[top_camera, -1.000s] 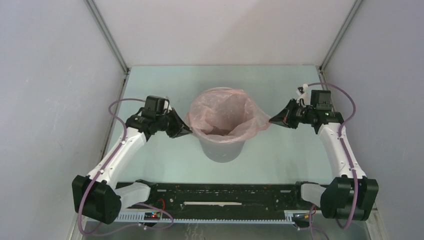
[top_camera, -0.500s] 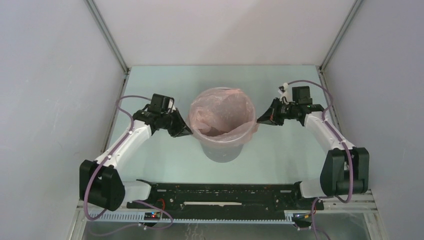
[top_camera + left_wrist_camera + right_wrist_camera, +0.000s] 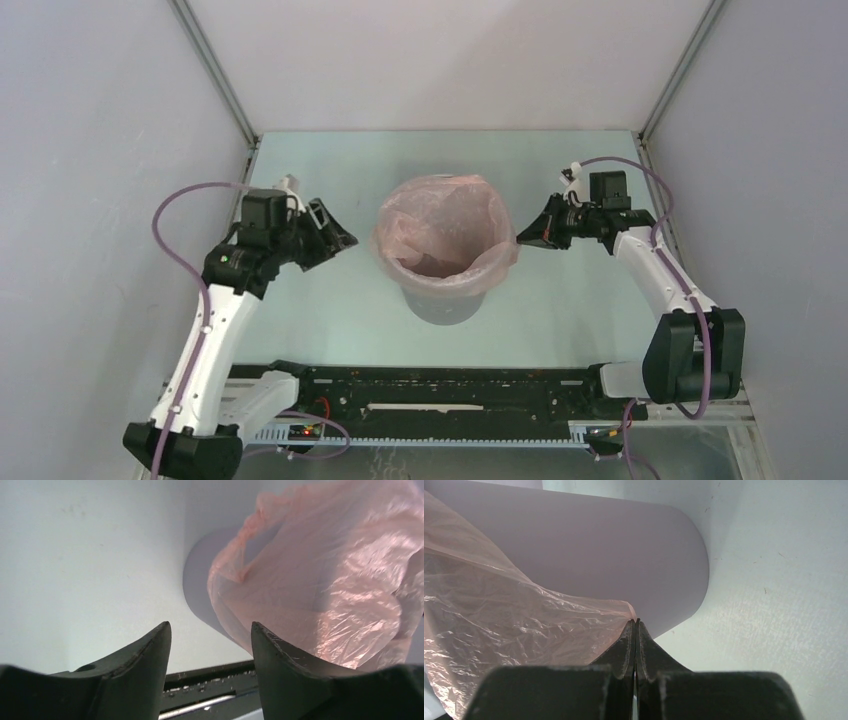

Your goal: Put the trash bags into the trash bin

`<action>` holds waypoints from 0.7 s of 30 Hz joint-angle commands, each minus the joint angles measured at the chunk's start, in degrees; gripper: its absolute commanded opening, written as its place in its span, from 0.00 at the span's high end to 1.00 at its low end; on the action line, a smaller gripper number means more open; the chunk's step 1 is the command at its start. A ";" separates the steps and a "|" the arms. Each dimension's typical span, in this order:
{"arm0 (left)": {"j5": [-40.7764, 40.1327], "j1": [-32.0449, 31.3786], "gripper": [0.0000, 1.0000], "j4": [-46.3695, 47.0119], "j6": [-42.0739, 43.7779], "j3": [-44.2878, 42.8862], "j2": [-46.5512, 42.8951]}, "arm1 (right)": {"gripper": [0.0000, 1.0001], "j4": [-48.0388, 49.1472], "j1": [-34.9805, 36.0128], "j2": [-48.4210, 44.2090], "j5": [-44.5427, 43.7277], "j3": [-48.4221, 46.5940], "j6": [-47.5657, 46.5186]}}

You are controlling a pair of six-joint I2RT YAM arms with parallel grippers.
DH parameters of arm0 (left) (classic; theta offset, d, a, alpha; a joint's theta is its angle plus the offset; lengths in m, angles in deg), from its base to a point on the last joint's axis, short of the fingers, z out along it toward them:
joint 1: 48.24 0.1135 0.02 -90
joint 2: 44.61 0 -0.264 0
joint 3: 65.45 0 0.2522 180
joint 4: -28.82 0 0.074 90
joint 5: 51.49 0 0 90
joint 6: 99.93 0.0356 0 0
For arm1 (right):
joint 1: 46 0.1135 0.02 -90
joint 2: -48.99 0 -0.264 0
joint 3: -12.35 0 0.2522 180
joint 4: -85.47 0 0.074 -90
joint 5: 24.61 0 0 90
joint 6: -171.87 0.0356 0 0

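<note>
The grey trash bin [image 3: 446, 300] stands upright in the middle of the table. The pale-pink trash bag [image 3: 445, 232] sits in its mouth, with the film draped over the rim. My left gripper [image 3: 338, 228] is open to the left of the bin, apart from the bag. In the left wrist view nothing lies between its fingertips [image 3: 210, 630]; the bag [image 3: 320, 580] and the bin [image 3: 200, 575] are ahead to the right. My right gripper [image 3: 520, 240] is at the bin's right rim. It is shut [image 3: 636, 622] on a pinched corner of the bag [image 3: 514, 620] beside the bin wall [image 3: 614, 545].
Pale walls close in the table on the left, back and right. A metal corner post [image 3: 215, 70] rises at the back left. A black rail [image 3: 440, 385] runs along the near edge between the arm bases.
My left gripper has let go of the bag's left rim, opened and drawn back to the left. The right gripper stays shut on the right rim and has moved left and slightly down.
</note>
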 commanded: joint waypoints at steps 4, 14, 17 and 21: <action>5.02 6.80 0.29 9.06 1.44 -2.18 4.51 | 1.00 -4.11 0.09 -2.50 1.23 -2.81 -2.83; 34.95 7.50 0.25 42.46 -1.99 2.07 22.82 | 1.00 -7.41 -0.02 -1.33 2.59 -5.70 -4.12; 35.98 7.07 0.28 43.54 -2.95 1.80 26.74 | 1.00 -7.87 -0.02 -0.80 2.27 -6.60 -4.57; 43.42 5.48 0.38 55.65 -8.46 5.76 29.02 | 1.00 -8.33 0.03 -0.34 2.16 -7.02 -4.86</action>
